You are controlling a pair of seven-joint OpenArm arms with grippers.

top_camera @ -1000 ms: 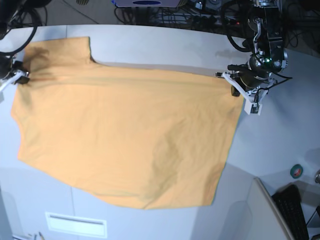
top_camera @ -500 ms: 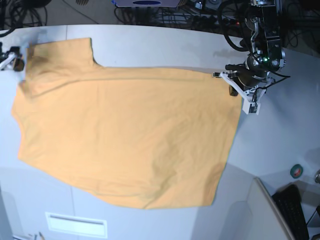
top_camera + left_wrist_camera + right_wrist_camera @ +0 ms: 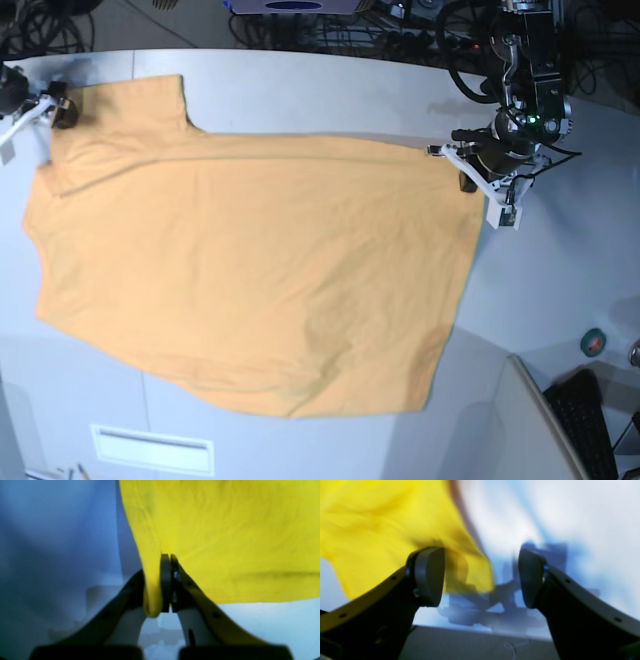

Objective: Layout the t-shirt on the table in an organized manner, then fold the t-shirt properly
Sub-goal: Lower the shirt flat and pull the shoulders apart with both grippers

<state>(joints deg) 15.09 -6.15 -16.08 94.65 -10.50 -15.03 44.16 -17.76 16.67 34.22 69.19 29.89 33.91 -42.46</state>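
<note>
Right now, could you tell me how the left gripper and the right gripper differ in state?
The left gripper is shut on a fold of the t-shirt; the right gripper stands open with nothing between its pads. The left sits at the shirt's corner on the base view's right; the right is at the sleeve end, beside the cloth. Both hover low over the table.

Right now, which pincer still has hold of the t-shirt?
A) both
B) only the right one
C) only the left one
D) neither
C: in the left wrist view the left pincer is shut with a fold of the t-shirt pinched between its pads, while in the right wrist view the right pincer stands wide open with nothing between its pads.
</note>
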